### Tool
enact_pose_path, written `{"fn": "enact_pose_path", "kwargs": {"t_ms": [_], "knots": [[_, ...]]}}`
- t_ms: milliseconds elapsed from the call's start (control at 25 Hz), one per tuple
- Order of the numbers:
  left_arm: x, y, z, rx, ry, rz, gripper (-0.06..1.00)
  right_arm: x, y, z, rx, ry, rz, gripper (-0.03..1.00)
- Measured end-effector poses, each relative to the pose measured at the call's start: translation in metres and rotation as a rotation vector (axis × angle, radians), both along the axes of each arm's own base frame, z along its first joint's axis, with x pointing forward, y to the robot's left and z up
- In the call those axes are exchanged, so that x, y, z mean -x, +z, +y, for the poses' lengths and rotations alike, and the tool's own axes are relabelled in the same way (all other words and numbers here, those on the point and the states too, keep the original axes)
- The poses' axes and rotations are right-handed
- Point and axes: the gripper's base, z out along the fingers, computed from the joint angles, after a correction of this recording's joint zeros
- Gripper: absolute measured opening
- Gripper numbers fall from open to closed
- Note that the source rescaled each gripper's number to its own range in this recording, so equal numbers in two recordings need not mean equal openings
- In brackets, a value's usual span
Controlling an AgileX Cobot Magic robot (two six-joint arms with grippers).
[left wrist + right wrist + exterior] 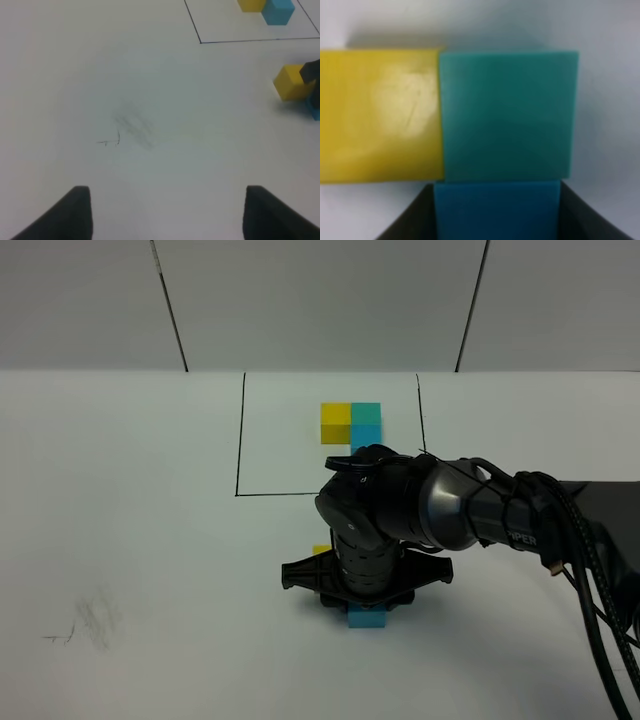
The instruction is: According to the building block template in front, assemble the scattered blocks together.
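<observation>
Right jaws [497,212] closed on the blue block [497,210], one finger on each side of it; in the right wrist view that block sits flush under the teal block [507,115], and the yellow block [380,115] touches the teal one's side, so the loose trio already reads as an L (seams look tight, no gap visible). In the high view the right arm [440,505] covers most of the group; only a sliver of yellow at about 10 o'clock of the wrist and the blue block's near face at 6 o'clock show. The template [352,423] lies inside the black outline [240,440] at 12 o'clock of the loose blocks, near but apart. Left jaws [167,212] stand fairly wide and hold nothing, hovering over bare table [100,75] beside a faint smudge [132,127], with the blocks off towards 2 o'clock.

Step in hand, by my reading: seating blue against teal. To do it well: keep the push square to the teal face so yellow doesn't skew; part the jaws straight, lift straight up; any sideways drag would likely pull blue off the seam.
</observation>
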Motion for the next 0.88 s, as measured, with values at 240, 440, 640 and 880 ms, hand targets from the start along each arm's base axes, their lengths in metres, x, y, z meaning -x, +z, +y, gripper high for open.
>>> {"fn": "enact_pose_path", "kwargs": {"t_ms": [240, 440, 640, 880], "knots": [[0.0, 0.0, 0.0, -0.001, 0.0, 0.0, 0.4, 0.0, 0.0, 0.0, -0.001, -0.014, 0.005, 0.19], [0.0, 0.0, 0.0, -0.001, 0.0, 0.0, 0.4, -0.001, 0.002, 0.001, 0.014, 0.039, 0.01, 0.5], [0.0, 0.0, 0.0, -0.001, 0.0, 0.0, 0.4, -0.008, 0.021, 0.008, 0.039, 0.066, 0.03, 0.87], [0.0, 0.0, 0.0, -0.001, 0.0, 0.0, 0.4, -0.008, 0.067, 0.013, 0.04, 0.129, 0.045, 0.92]]}}
